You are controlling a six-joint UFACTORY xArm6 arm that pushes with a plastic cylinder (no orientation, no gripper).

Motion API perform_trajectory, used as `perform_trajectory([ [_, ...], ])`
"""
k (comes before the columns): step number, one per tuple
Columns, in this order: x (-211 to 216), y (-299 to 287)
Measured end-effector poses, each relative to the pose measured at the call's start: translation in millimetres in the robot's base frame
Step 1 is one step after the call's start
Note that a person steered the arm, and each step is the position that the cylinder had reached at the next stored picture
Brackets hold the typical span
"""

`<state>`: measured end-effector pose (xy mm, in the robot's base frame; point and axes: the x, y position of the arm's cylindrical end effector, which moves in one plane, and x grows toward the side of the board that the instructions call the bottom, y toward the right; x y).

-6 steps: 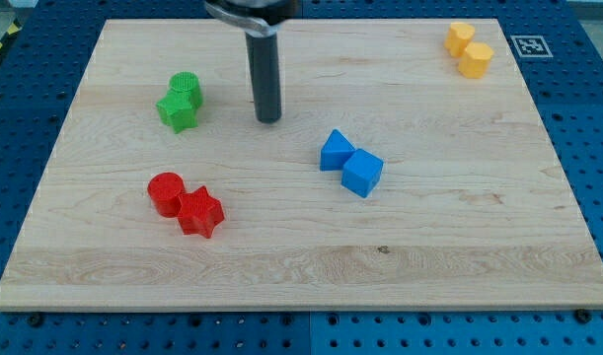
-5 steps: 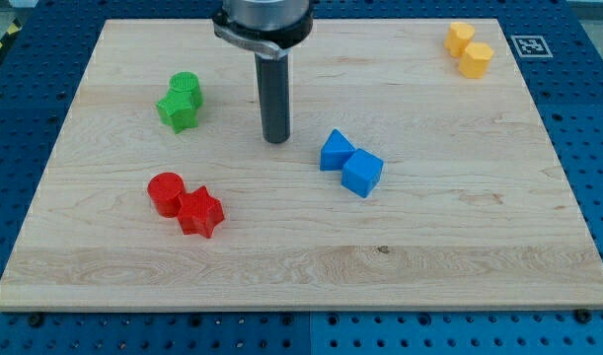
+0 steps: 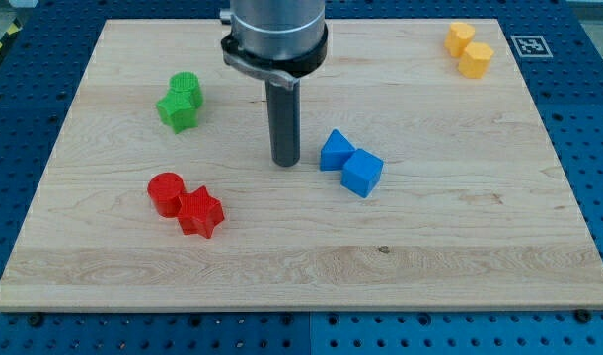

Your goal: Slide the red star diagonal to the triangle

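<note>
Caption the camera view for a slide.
My tip rests just left of the blue triangle, well up-right of the red star.

The view's top cuts off the arm (image 3: 276, 30) above its rod; yellow blocks' (image 3: 468, 50) shapes unclear.

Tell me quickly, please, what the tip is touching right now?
My tip: touching no block, just left of the blue triangle, up-right of the red star.

My tip (image 3: 286, 162) stands just left of the triangle (image 3: 335, 151), with the star (image 3: 200, 212) lower left.
</note>
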<state>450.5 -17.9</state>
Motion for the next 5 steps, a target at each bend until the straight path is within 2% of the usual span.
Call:
perform_trajectory([
  [1, 21.4, 21.6],
  [4, 36.5, 25.6],
  [5, 56.8, 25.6],
])
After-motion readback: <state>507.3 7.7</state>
